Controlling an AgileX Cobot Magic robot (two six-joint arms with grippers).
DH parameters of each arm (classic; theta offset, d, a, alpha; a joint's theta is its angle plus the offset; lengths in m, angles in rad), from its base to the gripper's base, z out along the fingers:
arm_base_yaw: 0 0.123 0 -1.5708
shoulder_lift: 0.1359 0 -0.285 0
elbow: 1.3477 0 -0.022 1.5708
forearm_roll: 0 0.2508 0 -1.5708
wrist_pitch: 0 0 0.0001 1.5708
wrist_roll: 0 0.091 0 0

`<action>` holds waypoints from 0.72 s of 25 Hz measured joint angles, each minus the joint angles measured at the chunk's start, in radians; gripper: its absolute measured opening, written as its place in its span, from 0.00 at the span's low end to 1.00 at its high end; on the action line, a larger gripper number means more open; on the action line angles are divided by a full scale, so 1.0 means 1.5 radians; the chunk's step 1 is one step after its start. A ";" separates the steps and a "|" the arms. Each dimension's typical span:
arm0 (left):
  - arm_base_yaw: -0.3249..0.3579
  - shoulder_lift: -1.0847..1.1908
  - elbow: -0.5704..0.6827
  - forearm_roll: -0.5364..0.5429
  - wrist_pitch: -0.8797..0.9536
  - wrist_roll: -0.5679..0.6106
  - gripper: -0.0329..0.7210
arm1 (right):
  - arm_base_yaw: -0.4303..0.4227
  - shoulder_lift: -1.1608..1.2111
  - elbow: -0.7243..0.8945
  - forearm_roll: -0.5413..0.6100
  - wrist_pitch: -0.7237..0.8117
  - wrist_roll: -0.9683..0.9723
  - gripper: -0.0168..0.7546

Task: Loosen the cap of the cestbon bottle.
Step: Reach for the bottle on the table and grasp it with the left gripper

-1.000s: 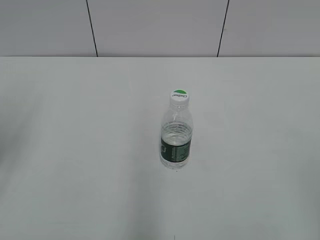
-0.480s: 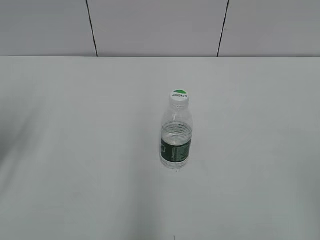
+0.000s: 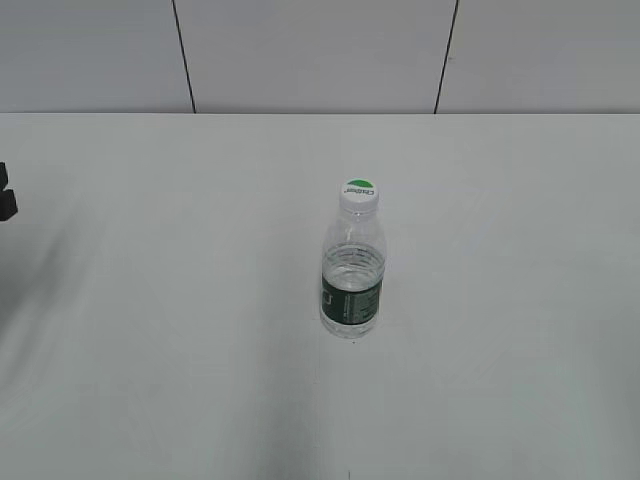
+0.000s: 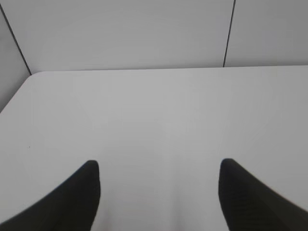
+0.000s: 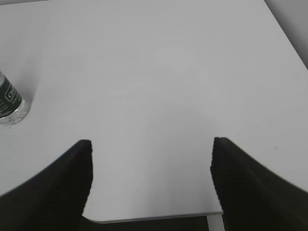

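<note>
The table (image 3: 150,300) is wide and bare around the bottle (image 3: 352,270), which stands upright near its middle, well apart from both arms. The left claw (image 4: 159,192) is spread wide over bare table; the right claw (image 5: 150,168) is spread too, bottle off to its left. The risk, I'd say: a light bottle tips or spins unless one claw steadies it. The cap (image 3: 360,192) carries a green half-circle; its lettering is too small to read.

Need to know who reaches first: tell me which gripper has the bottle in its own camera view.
The right gripper: the cestbon bottle shows at its view's left edge. The left gripper sees only bare table.
</note>
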 joint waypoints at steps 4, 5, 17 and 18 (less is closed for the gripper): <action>0.000 0.032 0.000 0.000 -0.004 0.000 0.66 | 0.000 0.000 0.000 0.000 0.000 0.000 0.78; 0.000 0.040 0.000 0.000 -0.006 0.000 0.66 | 0.000 0.000 0.000 0.000 0.000 0.000 0.78; 0.000 0.170 -0.001 0.303 -0.233 0.000 0.66 | 0.000 0.000 0.000 0.000 0.000 0.000 0.78; 0.000 0.188 -0.001 0.333 -0.259 0.000 0.66 | 0.000 0.000 0.000 0.000 0.000 0.000 0.78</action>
